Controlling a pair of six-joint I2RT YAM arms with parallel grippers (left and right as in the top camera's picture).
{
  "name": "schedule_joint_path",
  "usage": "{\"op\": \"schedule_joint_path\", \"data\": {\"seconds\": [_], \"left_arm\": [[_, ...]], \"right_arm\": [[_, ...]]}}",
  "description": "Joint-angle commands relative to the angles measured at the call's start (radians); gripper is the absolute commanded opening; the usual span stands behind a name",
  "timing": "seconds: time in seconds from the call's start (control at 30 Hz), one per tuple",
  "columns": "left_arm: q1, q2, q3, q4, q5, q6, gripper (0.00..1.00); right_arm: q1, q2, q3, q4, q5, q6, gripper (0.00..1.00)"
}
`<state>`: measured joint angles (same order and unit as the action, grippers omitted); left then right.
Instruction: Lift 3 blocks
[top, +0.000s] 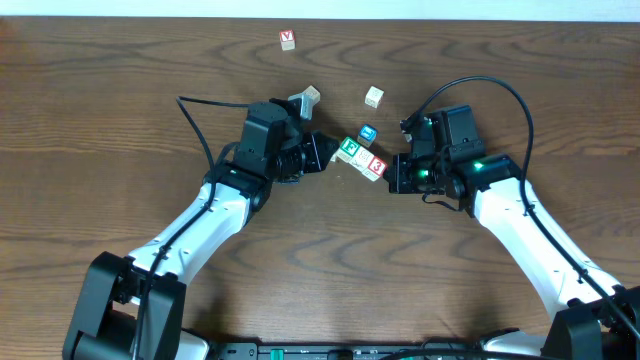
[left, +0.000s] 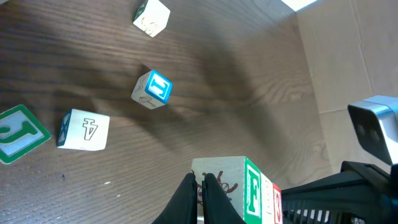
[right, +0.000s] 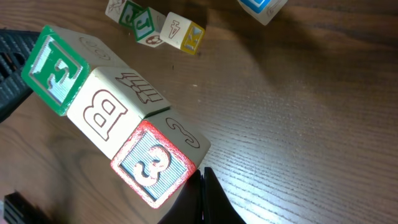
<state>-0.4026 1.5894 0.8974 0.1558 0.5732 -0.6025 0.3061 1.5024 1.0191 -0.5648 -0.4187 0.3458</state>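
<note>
blocks (top: 362, 158) look light, stiff, slick; we squeeze the row's ends. left gripper (top: 325, 150) and right gripper (top: 392, 172) both pressed together.

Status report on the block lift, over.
Left gripper, right gripper: jaws shut against the row's ends. Green F wooden cube, pale B cube, red 3 cube lined between. Blue-faced cube nearby, not touching.
</note>
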Motion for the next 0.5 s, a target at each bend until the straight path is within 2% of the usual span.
{"op": "schedule_joint_path", "data": {"seconds": [0.0,0.47], "left_arm": [[-0.055,-0.010,0.018,-0.022,0.175,0.019,0.07],[-0.055,-0.010,0.018,-0.028,0.175,0.021,0.07]], "right_arm": [[0.015,-0.008,0.080,0.024,-0.166,-0.037,0.01],[-0.013,-0.008,0.080,0.018,-0.143,-0.047,0.01]]}}
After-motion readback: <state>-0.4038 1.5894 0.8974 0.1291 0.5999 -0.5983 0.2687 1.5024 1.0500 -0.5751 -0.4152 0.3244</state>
